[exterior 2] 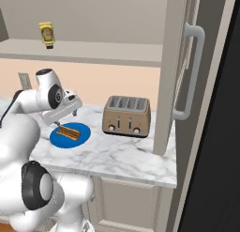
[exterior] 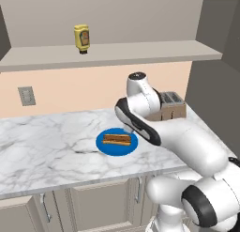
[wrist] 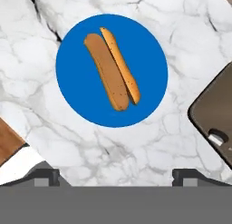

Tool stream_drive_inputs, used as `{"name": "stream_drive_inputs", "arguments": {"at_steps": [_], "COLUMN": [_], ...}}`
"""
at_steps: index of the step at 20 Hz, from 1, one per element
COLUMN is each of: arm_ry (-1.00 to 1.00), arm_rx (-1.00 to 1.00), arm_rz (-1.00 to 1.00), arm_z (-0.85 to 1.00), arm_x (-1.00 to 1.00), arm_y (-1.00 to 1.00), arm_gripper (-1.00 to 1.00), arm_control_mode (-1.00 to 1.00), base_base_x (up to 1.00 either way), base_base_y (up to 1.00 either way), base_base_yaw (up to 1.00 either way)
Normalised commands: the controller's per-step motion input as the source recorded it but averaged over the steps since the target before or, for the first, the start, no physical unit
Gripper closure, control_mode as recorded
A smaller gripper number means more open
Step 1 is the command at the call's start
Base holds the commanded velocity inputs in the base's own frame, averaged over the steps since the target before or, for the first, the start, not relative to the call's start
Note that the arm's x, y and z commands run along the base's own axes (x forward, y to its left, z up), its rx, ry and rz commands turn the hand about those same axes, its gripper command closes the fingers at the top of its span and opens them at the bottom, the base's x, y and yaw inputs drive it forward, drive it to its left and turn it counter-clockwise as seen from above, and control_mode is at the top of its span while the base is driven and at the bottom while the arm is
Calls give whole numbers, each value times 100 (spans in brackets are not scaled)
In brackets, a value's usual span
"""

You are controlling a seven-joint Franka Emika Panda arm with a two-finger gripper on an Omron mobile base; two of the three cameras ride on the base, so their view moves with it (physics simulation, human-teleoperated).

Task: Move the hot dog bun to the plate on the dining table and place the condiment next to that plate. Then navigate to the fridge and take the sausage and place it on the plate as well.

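The hot dog bun (wrist: 112,68) is lying untouched on the blue plate (wrist: 152,51) on the wall counter (exterior: 47,142), the gripper (wrist: 116,175) is hovering wide open and empty above it, and every task step is remaining outstanding.

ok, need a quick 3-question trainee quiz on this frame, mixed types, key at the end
1. True or false: the hot dog bun lies on the blue plate.
2. Where is the condiment?
A. on the marble counter beside the toaster
B. on the shelf above the counter
C. on the blue plate
3. Fill in: the fingers of the gripper, seen in the hand view, stand ____ above the bun.

Key:
1. True.
2. B. It stands on the shelf; the toaster is on the marble counter, right of the plate.
3. Open, with nothing between them.
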Motion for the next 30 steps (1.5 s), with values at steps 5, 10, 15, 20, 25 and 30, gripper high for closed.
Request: {"name": "stream_drive_inputs", "arguments": {"at_steps": [5,10,15,20,25,30], "arm_ry": [18,9,13,2,9,10], "arm_rx": [-15,-4,-4,0,0,0], "arm_rz": [13,7,1,0,1,1], "arm_z": [-50,-37,-38,-22,-27,-29], "arm_x": [35,13,34,40,29,24], "arm_y": [30,16,20,3,1,5], "arm_gripper": [-100,-100,-100,-100,-100,-100], "arm_control_mode": [-100,-100,-100,-100,-100,-100], "base_base_x": [0,0,0,0,0,0], "base_base_y": [0,0,0,0,0,0], "base_base_yaw": [0,0,0,0,0,0]}}
